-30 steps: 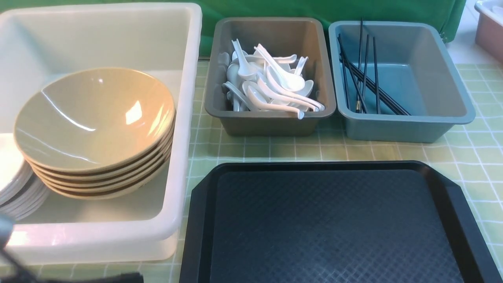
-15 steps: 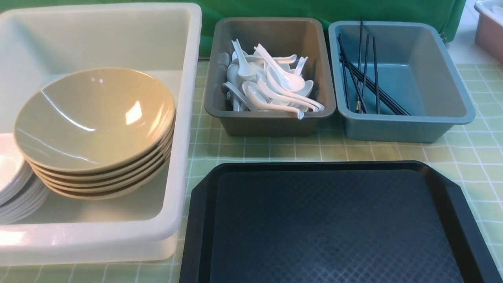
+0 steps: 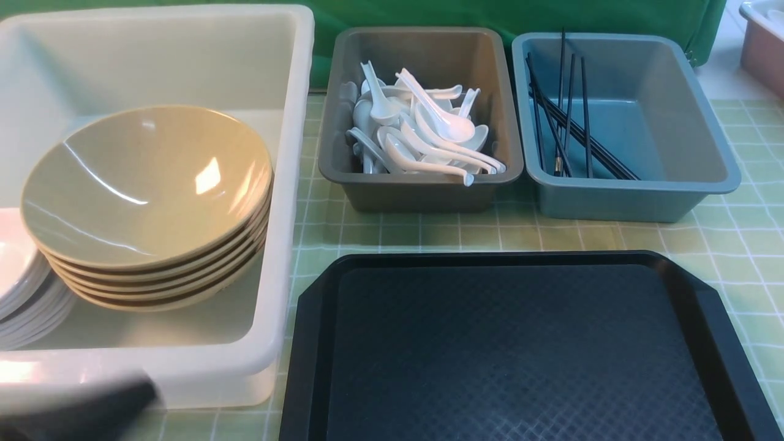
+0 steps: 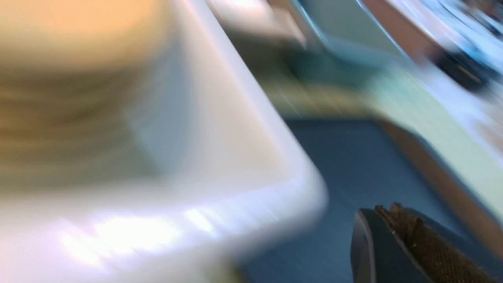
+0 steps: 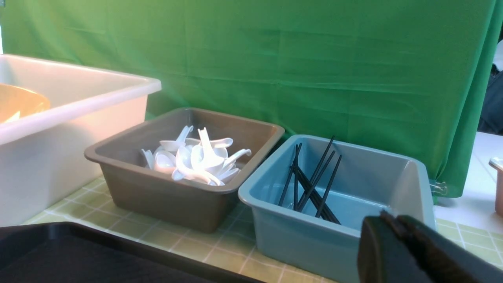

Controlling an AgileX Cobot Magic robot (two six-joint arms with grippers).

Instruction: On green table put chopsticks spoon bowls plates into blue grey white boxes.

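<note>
A stack of tan bowls (image 3: 147, 196) and white plates (image 3: 18, 288) sit in the white box (image 3: 288, 184) on the left. White spoons (image 3: 422, 135) fill the grey box (image 3: 422, 190). Black chopsticks (image 3: 566, 122) lie in the blue box (image 3: 637, 196). My left gripper (image 3: 86, 413) is a dark blur in front of the white box's near wall. The blurred left wrist view shows it (image 4: 387, 212) shut and empty beside the white box corner (image 4: 290, 173). My right gripper (image 5: 387, 220) is shut and empty, near the blue box (image 5: 314, 236); it is out of the front view.
A large black tray (image 3: 514, 349) with nothing on it lies on the green checked cloth (image 3: 747, 245) in front of the grey and blue boxes. A green curtain (image 5: 275, 59) hangs behind. A pinkish box (image 3: 762, 43) stands at the far right.
My left arm dropped out of the front view half a second ago and has come back in at the bottom left, in front of the white box. Nothing else has moved.
</note>
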